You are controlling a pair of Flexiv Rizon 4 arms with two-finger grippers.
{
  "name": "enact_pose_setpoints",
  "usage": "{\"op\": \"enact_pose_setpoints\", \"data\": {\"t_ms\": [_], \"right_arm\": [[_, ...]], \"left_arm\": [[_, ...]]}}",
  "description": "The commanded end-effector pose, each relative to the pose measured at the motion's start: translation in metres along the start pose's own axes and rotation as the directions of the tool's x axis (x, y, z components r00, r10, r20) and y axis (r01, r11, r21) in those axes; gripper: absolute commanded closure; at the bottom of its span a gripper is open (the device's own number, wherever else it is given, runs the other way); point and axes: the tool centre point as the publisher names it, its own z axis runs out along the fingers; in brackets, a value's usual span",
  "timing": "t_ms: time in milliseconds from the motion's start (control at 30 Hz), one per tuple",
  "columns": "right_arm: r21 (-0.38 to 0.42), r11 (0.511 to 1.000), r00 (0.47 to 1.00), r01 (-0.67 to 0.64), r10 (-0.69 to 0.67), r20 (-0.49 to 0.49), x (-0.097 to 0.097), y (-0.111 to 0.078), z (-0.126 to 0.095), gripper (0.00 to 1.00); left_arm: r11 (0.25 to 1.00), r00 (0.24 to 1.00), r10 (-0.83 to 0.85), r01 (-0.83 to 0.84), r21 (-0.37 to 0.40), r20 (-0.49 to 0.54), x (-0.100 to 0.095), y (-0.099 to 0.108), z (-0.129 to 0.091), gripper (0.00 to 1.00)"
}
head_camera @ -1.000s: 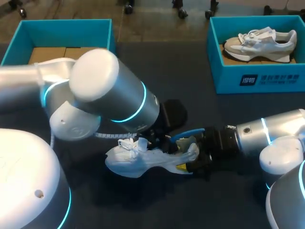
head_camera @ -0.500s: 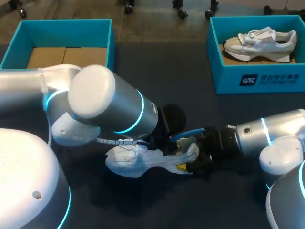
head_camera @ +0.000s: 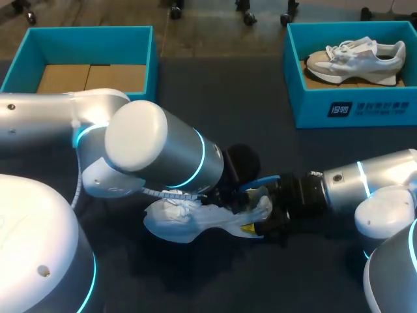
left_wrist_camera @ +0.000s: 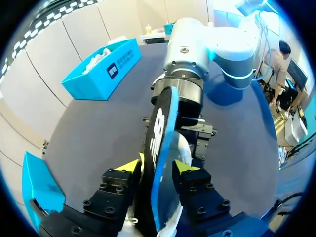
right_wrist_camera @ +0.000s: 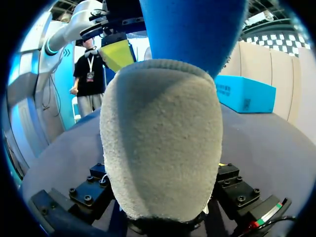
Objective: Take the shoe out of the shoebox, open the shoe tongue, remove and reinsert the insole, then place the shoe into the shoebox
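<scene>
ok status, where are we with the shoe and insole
Left pincer shut on insole, above the shoe. Right pincer shut on its heel, on the table. Other shoe boxed, far right.

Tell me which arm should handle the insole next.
Left. The left gripper pinches the insole between both yellow tips, where it stands out of the shoe. The right gripper is clamped on the shoe's heel, so it seems better used to steady it.
</scene>
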Motion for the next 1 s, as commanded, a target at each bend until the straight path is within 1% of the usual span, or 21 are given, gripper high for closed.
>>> {"op": "enact_pose_setpoints", "data": {"t_ms": [33, 200, 300, 533, 667, 767, 867, 933, 1000], "right_arm": [[0.008, 1.000, 1.000, -0.001, 0.001, 0.000, 0.001, -0.003, 0.001, 1.00], [0.008, 1.000, 1.000, -0.001, 0.001, 0.000, 0.001, -0.003, 0.001, 1.00], [0.008, 1.000, 1.000, -0.001, 0.001, 0.000, 0.001, -0.003, 0.001, 1.00], [0.008, 1.000, 1.000, -0.001, 0.001, 0.000, 0.001, -0.003, 0.001, 1.00], [0.008, 1.000, 1.000, -0.001, 0.001, 0.000, 0.001, -0.003, 0.001, 1.00], [0.008, 1.000, 1.000, -0.001, 0.001, 0.000, 0.001, -0.003, 0.001, 1.00], [0.008, 1.000, 1.000, -0.001, 0.001, 0.000, 0.001, -0.003, 0.001, 1.00], [0.008, 1.000, 1.000, -0.001, 0.001, 0.000, 0.001, -0.003, 0.001, 1.00], [0.008, 1.000, 1.000, -0.001, 0.001, 0.000, 0.001, -0.003, 0.001, 1.00]], "left_arm": [[1.000, 1.000, -0.013, 0.013, 0.012, -0.002, -0.003, 0.000, 0.010, 1.00], [1.000, 1.000, -0.027, 0.027, 0.015, -0.011, -0.005, -0.004, 0.011, 1.00], [0.999, 0.997, -0.042, 0.043, 0.014, -0.060, -0.007, -0.008, 0.009, 1.00], [0.997, 0.957, -0.079, 0.080, -0.010, -0.280, -0.012, -0.032, -0.006, 1.00], [0.997, 0.904, -0.074, 0.082, 0.001, -0.420, -0.015, -0.051, -0.025, 1.00], [0.996, 0.847, -0.061, 0.088, 0.027, -0.529, -0.021, -0.063, -0.046, 1.00], [0.996, 0.789, -0.021, 0.073, 0.058, -0.614, -0.022, -0.072, -0.061, 1.00], [0.995, 0.732, 0.004, 0.068, 0.079, -0.681, -0.021, -0.079, -0.073, 1.00], [0.992, 0.718, 0.032, 0.063, 0.111, -0.695, -0.020, -0.085, -0.084, 1.00]]}}
